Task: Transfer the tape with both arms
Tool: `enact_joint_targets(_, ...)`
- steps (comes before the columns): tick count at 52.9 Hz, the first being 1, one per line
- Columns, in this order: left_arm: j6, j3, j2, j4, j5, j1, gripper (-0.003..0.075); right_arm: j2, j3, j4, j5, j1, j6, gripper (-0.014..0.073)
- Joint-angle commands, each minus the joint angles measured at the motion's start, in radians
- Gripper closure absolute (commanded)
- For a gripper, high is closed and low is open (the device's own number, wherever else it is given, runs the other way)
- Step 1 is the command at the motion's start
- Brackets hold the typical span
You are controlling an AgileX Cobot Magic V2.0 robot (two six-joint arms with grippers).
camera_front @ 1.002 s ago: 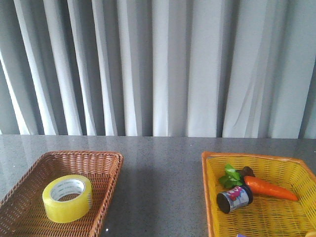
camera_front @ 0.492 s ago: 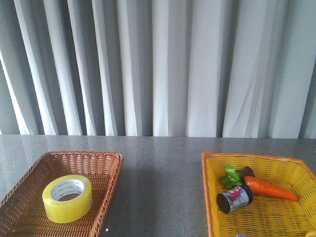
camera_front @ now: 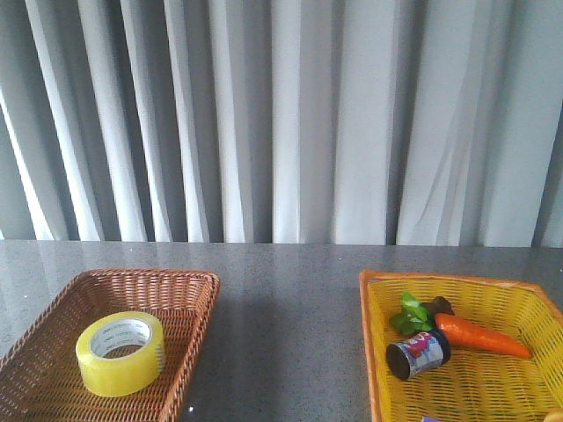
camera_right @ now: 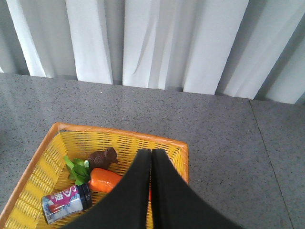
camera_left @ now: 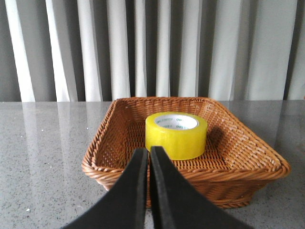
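The yellow tape roll (camera_front: pixel 120 352) with a white core lies flat in the brown wicker basket (camera_front: pixel 189 321) at the left of the table. In the left wrist view the tape (camera_left: pixel 176 135) sits in the basket beyond my left gripper (camera_left: pixel 148 151), which is shut and empty, short of the basket's near rim (camera_left: pixel 190 171). My right gripper (camera_right: pixel 151 153) is shut and empty above the yellow basket (camera_right: pixel 162 141). Neither arm shows in the front view.
The yellow basket (camera_front: pixel 380 352) at the right holds a toy carrot (camera_front: pixel 479 335) with green leaves, a small printed can (camera_front: pixel 417 353) and a brown piece (camera_right: pixel 103 156). Grey curtains hang behind the grey speckled table (camera_front: pixel 286 299).
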Motion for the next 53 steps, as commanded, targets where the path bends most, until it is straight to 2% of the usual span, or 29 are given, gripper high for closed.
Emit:
enact_joint_targets(1,-0.006,-0.016,-0.023,-0.01,-0.085,0.001,0.0727,-0.028,-0.022,-0.009,-0.066,-0.006,-0.002,0.0602)
enact_joint_targets(16,0.089,-0.013,-0.026,-0.011,-0.034,0.001,0.0727,-0.023,-0.022,-0.009,-0.061,-0.006,-0.002,0.0602)
enact_joint_targets(53,0.084,-0.013,-0.026,-0.074,-0.005,0.001,0.0727,-0.023,-0.022,-0.009,-0.061,-0.006,-0.002,0.0602)
